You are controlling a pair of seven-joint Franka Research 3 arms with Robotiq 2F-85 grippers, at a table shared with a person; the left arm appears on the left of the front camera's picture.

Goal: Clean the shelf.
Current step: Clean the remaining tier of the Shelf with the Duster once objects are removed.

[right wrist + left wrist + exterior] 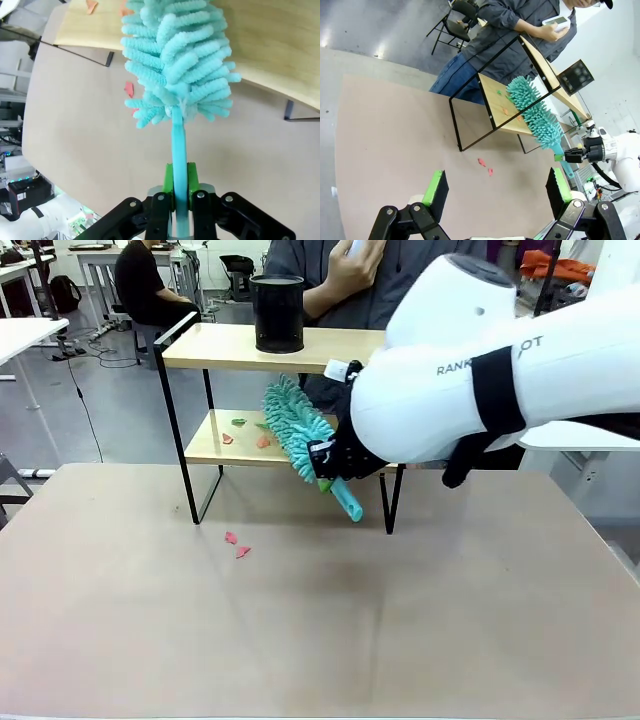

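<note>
Shelf (220, 346) just beyond right end effector (179, 181) (clamped on duster (176, 60)).

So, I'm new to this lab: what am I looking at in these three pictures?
Two white robot arms work at a table. One picture looks across it from between the arms; the other two come from cameras on each wrist. The right pincer is shut on a teal duster, its fluffy head at the lower board of the shelf, where coloured scraps lie; two more scraps lie on the table. A black cup stands on the top board. The left pincer is open, empty. A person stands behind the shelf.
</note>
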